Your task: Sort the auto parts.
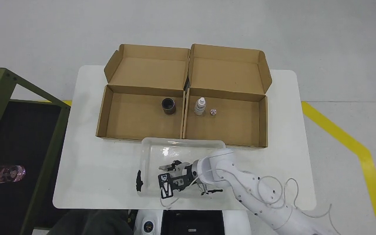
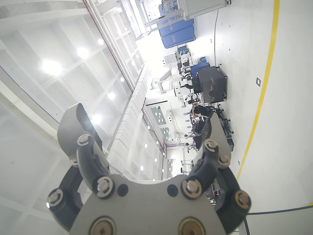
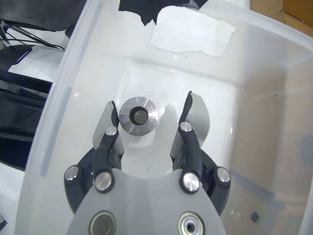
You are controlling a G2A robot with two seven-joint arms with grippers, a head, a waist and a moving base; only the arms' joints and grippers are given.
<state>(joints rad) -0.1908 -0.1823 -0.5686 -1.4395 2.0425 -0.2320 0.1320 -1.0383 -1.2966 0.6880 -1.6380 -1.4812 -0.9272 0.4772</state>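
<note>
Metal ring (image 3: 138, 119) lies just beside one jaw of the spread right end effector (image 3: 151, 99) in the bin (image 3: 80, 32); centre, then close.

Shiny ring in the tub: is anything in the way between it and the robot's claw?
No, nothing visible is. The ring lies on the floor of the tub, between the open fingers of the right gripper, right beside one of them.

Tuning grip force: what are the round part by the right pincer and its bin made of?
Round part: likely machined metal, bright silver with mirror glints, dark centre bore. Bin: translucent plastic by the look; surroundings show through its walls.
</note>
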